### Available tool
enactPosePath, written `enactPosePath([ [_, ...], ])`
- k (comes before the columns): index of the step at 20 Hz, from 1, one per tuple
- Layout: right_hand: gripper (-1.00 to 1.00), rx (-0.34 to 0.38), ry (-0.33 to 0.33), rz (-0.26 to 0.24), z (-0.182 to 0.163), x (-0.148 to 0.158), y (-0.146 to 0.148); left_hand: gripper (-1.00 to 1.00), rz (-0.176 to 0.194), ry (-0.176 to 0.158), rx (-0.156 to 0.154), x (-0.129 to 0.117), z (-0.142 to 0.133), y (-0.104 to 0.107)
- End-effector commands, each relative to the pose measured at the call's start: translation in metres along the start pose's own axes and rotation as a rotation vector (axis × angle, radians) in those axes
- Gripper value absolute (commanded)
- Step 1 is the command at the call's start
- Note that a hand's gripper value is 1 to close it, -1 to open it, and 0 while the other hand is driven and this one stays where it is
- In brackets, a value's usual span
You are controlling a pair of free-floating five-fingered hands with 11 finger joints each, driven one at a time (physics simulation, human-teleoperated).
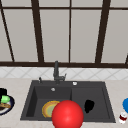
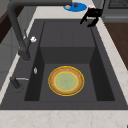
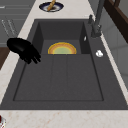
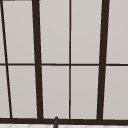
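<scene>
My right hand (image 1: 88, 105) hovers over the front part of the sink's draining board, holding nothing, with its fingers relaxed and pointing down. From the left side the right hand (image 2: 91, 16) hangs by the sink's front rim at the far end. From the right side the right hand (image 3: 23, 50) is above that same rim. A round plate (image 1: 48, 108) with a yellow-orange rim and a green centre lies flat in the basin (image 2: 66, 80) (image 3: 62, 48). A large red ball (image 1: 67, 115) sits low in the front view, covering part of the plate.
The dark single-basin sink (image 1: 30, 100) has a tall dark faucet (image 1: 56, 72) at its back. On the left counter stands a dark plate of food (image 1: 5, 103) (image 3: 51, 6). A blue plate (image 1: 125, 104) (image 2: 75, 7) and a small red-and-white item (image 1: 122, 117) are on the right counter. A window fills the wall behind.
</scene>
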State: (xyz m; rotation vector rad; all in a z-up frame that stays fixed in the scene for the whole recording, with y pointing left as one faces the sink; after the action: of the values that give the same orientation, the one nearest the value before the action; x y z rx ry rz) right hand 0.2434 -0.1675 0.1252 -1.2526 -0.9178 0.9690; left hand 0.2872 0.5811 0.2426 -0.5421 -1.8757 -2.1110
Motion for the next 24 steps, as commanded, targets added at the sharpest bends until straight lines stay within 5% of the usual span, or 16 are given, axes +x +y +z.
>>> enactPosePath([
  [1, 0.0, 0.0, 0.0, 0.0, 0.0, 0.0, 0.0, 1.0, -0.03, -0.017, 0.005, -0.007, 0.011, -0.002],
  [10, 0.0, 0.0, 0.0, 0.0, 0.0, 0.0, 0.0, 1.0, 0.0, 0.027, 0.008, -0.034, 0.004, 0.003],
  [11, 0.0, 0.0, 0.0, 0.0, 0.0, 0.0, 0.0, 1.0, -0.008, 0.025, 0.022, -0.037, 0.003, -0.007],
  [13, 0.0, 0.0, 0.0, 0.0, 0.0, 0.0, 0.0, 1.0, -0.081, 0.01, 0.008, -0.04, 0.003, -0.027],
  [20, 0.0, 0.0, 0.0, 0.0, 0.0, 0.0, 0.0, 1.0, -0.159, 0.001, 0.02, -0.055, 0.011, -0.057],
  [21, 0.0, 0.0, 0.0, 0.0, 0.0, 0.0, 0.0, 1.0, -0.152, 0.006, 0.008, -0.057, 0.009, -0.056],
  [22, 0.0, 0.0, 0.0, 0.0, 0.0, 0.0, 0.0, 1.0, -0.1, 0.004, -0.004, -0.063, 0.009, -0.05],
  [24, 0.0, 0.0, 0.0, 0.0, 0.0, 0.0, 0.0, 1.0, -0.055, -0.012, -0.008, -0.071, 0.011, -0.048],
])
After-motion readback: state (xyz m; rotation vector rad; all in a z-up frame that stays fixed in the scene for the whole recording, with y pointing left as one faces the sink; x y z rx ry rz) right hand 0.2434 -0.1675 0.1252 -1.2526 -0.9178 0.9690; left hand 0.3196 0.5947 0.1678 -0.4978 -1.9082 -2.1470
